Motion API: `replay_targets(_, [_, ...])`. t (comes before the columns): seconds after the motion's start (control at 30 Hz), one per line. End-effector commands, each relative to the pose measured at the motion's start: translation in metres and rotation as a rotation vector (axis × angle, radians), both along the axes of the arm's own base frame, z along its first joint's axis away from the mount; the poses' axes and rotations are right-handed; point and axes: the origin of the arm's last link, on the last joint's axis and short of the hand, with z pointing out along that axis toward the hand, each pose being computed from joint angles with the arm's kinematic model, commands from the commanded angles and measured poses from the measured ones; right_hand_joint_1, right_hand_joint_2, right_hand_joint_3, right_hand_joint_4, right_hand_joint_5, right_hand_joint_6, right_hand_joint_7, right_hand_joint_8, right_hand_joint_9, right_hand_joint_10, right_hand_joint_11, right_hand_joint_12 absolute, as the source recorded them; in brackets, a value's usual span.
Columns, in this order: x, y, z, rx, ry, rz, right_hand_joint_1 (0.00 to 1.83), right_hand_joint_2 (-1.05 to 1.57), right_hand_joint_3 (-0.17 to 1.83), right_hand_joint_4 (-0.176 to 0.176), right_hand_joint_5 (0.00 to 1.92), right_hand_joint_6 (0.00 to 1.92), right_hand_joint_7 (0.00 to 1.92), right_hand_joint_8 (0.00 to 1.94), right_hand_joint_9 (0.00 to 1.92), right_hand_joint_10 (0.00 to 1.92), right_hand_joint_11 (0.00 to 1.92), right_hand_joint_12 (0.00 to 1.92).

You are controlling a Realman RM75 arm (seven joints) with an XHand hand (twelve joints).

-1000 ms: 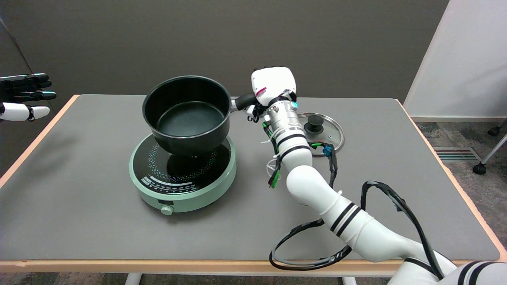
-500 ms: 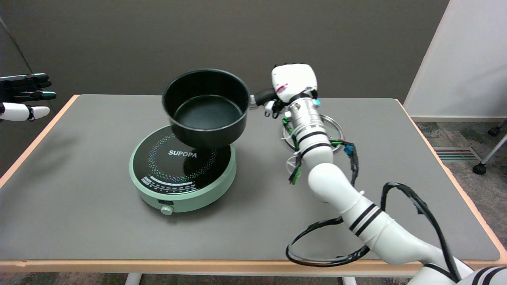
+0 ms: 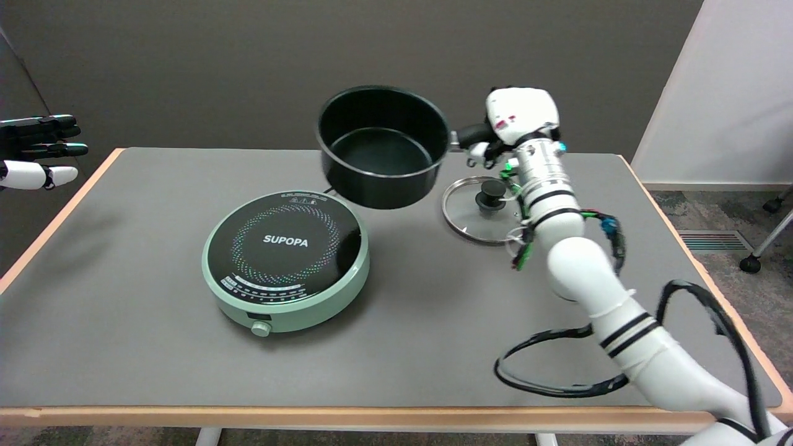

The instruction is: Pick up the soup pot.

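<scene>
At the far left edge the idle left hand (image 3: 34,152) hangs in the air beside the worktop (image 3: 124,347), where it was a second ago. Right of it, the mint-green induction cooker (image 3: 286,260) sits on the worktop with its black top and the word SUPOPA now fully uncovered; a second ago the pot hung just above it and hid most of the plate. The soup pot (image 3: 383,145) is now in the air, well clear of the cooker and up to its right, its open mouth tipped slightly toward the camera and its dark inside bare. Its stubby black handle (image 3: 472,134) points right into the right hand (image 3: 517,118), whose fingers are wrapped tightly around it, the white back of the hand facing up. Below the hand, the glass lid (image 3: 486,207) lies flat on the worktop with its black knob up. The right arm (image 3: 576,266) rises from the lower right corner, and has swung rightward and upward since the earlier frames.
</scene>
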Motion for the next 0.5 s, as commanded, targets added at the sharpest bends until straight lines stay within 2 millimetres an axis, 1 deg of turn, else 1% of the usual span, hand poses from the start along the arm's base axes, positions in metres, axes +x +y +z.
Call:
replay_targets(0.03, [-0.004,0.064,0.087,-0.071,0.002,-0.058,0.76,1.27,0.63,-0.022,1.92,1.92,1.92,1.92,1.92,1.92,1.92,1.92])
replay_targets(0.17, [-0.014,0.086,0.091,-0.081,0.016,-0.093,0.77,1.25,0.66,-0.022,1.92,1.92,1.92,1.92,1.92,1.92,1.92,1.92])
replay_targets(0.33, [-0.015,0.116,0.098,-0.102,0.047,-0.119,0.78,1.21,0.69,-0.021,1.92,1.92,1.92,1.92,1.92,1.92,1.92,1.92])
replay_targets(0.43, [-0.021,0.133,0.1,-0.112,0.054,-0.144,0.78,1.2,0.71,-0.021,1.92,1.92,1.92,1.92,1.92,1.92,1.92,1.92])
replay_targets(0.5, [-0.021,0.142,0.101,-0.117,0.067,-0.147,0.78,1.19,0.72,-0.021,1.92,1.92,1.92,1.92,1.92,1.92,1.92,1.92])
